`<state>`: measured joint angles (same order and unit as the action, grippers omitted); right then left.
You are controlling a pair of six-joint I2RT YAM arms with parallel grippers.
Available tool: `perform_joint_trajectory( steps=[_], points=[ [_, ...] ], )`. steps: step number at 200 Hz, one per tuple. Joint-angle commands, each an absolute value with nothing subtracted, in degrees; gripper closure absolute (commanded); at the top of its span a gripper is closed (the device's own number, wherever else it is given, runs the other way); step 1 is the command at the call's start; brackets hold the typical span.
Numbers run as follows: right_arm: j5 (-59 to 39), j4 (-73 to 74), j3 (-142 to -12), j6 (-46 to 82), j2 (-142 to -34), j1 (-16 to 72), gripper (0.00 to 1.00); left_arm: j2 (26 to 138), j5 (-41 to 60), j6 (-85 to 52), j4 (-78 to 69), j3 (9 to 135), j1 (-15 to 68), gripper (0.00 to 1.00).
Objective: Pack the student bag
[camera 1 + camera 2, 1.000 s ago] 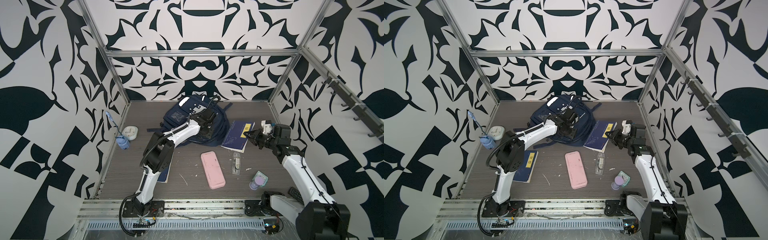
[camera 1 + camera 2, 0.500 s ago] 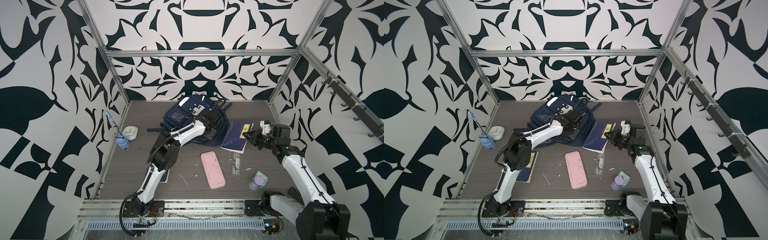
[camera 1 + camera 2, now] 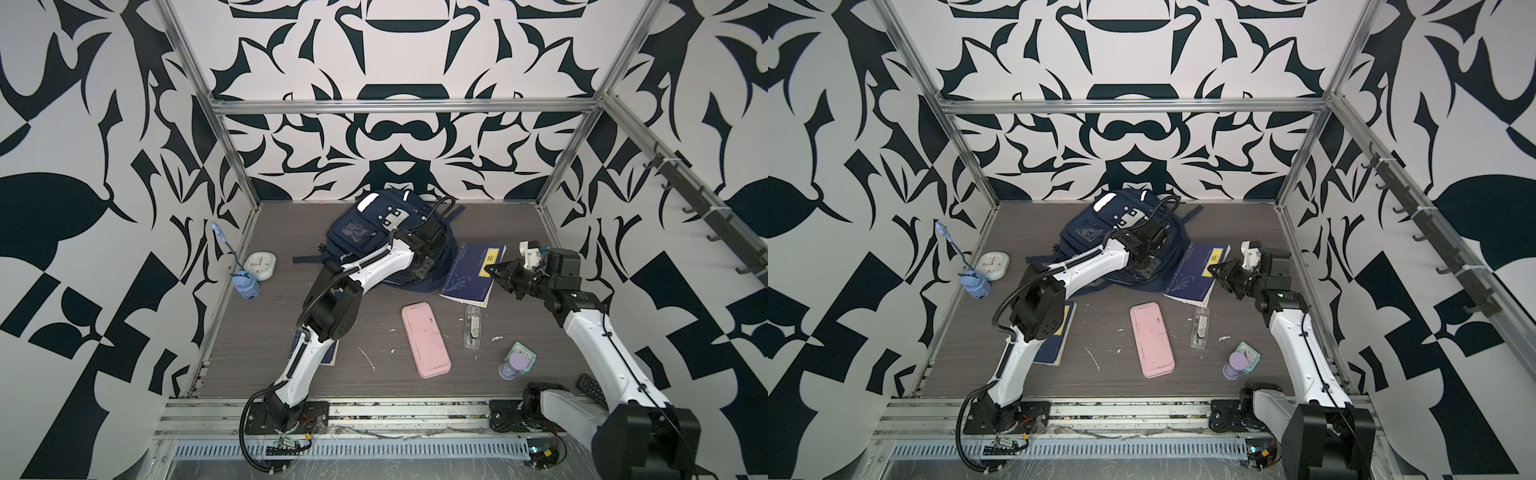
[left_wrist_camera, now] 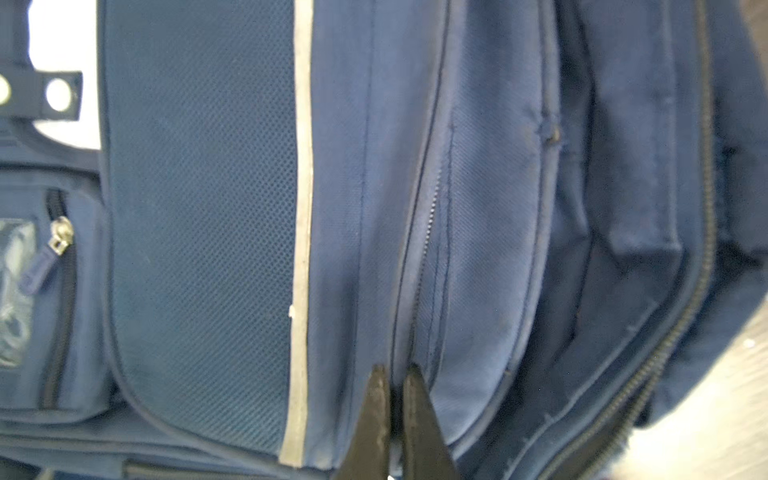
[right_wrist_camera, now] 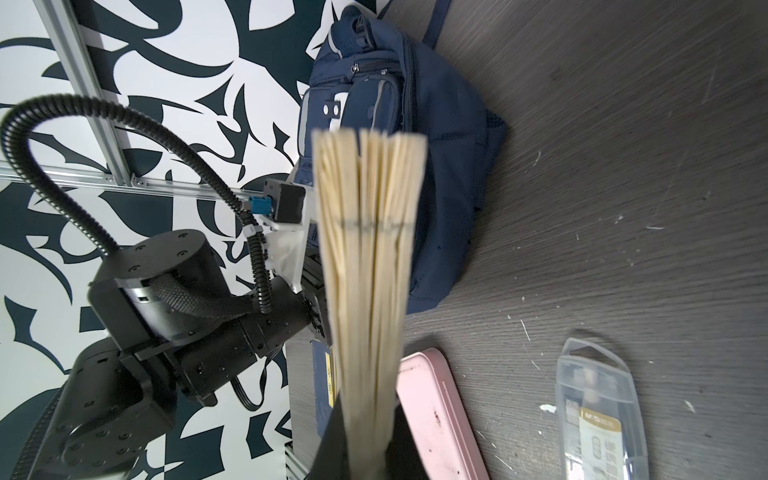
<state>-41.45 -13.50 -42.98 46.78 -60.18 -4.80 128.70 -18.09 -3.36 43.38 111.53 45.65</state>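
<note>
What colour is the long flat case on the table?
Pink. The case shows best in a top view.

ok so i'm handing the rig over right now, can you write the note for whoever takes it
Left gripper: shut, tips on a zip seam of the bag; can't tell if it pinches anything.
Right gripper: shut on one edge of a blue book; the book's other edge is against the bag.
Bag: lying at the back; one compartment looks unzipped in the left wrist view.
Done: nothing visibly packed.
Left: get the book in, then likely the pink case, clear box and second book.
</note>
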Motion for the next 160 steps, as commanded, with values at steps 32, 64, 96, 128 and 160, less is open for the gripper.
perform_joint_trajectory(
  steps=[32, 64, 96, 128, 160],
  points=[
    [-43.5, -9.9, -42.7, 46.9, -59.7, -4.8, 1.0, 121.3, -15.5, -5.2, 44.9, 114.5, 43.5, 1.0],
    [-43.8, -9.5, -42.4, 47.2, -59.6, -4.8, 1.0, 117.8, -11.5, -7.7, 43.7, 114.6, 41.7, 1.0],
    [-43.8, -8.6, -42.4, 47.7, -60.0, -4.8, 1.0, 114.8, -6.3, -9.6, 42.1, 115.0, 39.7, 1.0],
    [-43.9, -4.4, -42.8, 50.0, -62.0, -4.8, 1.0, 112.5, 3.1, -13.7, 39.6, 114.3, 36.3, 1.0],
    [-44.0, 1.1, -43.3, 52.4, -65.9, -4.7, 1.0, 109.7, 10.2, -16.8, 36.7, 112.7, 34.2, 1.0]
  ],
)
